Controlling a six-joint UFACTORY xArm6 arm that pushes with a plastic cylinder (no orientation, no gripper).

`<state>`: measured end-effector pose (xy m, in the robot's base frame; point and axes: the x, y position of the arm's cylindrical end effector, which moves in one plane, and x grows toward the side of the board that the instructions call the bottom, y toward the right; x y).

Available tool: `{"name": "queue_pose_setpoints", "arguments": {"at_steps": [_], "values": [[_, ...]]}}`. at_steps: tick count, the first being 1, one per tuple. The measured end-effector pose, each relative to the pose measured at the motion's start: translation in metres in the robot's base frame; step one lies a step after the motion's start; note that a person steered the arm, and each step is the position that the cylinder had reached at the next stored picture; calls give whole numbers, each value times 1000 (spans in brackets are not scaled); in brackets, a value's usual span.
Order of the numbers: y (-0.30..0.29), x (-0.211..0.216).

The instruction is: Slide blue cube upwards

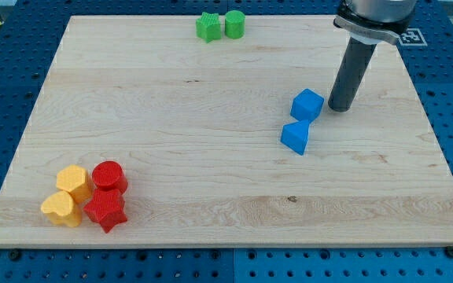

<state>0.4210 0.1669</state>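
Observation:
The blue cube (307,104) lies on the wooden board at the view's right of centre. A second blue block (295,137), wedge-like in shape, touches it just below and slightly left. My tip (340,108) rests on the board just to the right of the blue cube, a small gap apart, at about the cube's height in the view. The dark rod rises from the tip toward the view's top right.
A green star-like block (208,27) and a green cylinder (235,23) sit at the top edge. At the bottom left cluster a yellow hexagonal block (74,180), a yellow heart-like block (60,209), a red cylinder (109,176) and a red star (105,211). The board (211,102) is edged by a blue pegboard table.

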Motion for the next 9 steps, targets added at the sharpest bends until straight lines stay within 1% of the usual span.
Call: {"name": "queue_pose_setpoints", "arguments": {"at_steps": [2,4,5,6,7,8,9], "values": [[-4,24],[-43,19],[-49,5],[-61,0],[-85,5],[-86,5],[-108,5]]}}
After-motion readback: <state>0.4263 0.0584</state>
